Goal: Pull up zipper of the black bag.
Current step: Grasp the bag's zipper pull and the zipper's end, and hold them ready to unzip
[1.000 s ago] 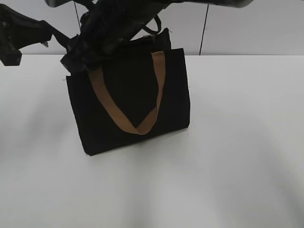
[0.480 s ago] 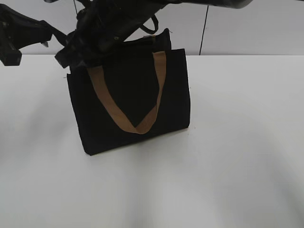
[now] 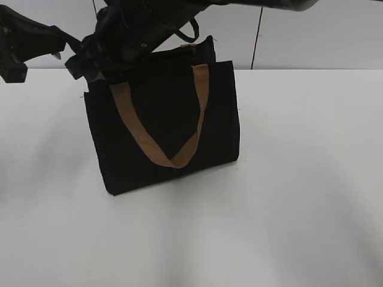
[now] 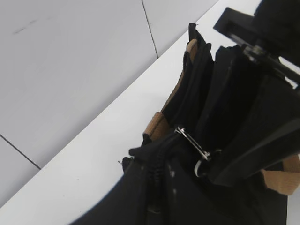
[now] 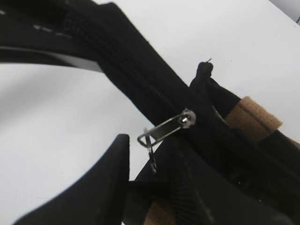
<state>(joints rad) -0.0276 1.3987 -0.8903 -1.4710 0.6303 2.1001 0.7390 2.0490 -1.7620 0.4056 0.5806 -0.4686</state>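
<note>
The black bag (image 3: 161, 119) stands upright on the white table, its tan handle (image 3: 179, 158) hanging down the front. Both grippers are at its top left corner. My left gripper (image 3: 52, 38) (image 4: 154, 192) is shut on the bag's end, with the zip track running out from between its fingers. The silver zipper (image 4: 192, 143) (image 5: 164, 129) sticks out sideways from the track. My right gripper (image 3: 102, 63) (image 5: 143, 161) has reached across, and its fingers are partly open by the zipper's ring tab. It also shows in the left wrist view (image 4: 253, 150). The zipper is hidden in the exterior view.
The white table (image 3: 299, 179) spreads wide around the bag. A pale panelled wall (image 3: 311, 36) runs behind it. The right arm (image 3: 251, 3) crosses above the bag from the top right, and the left arm (image 3: 24, 39) comes in from the left edge.
The right gripper at the bag's top left corner has shifted a little left and up. The bag has stayed in place on the table.
</note>
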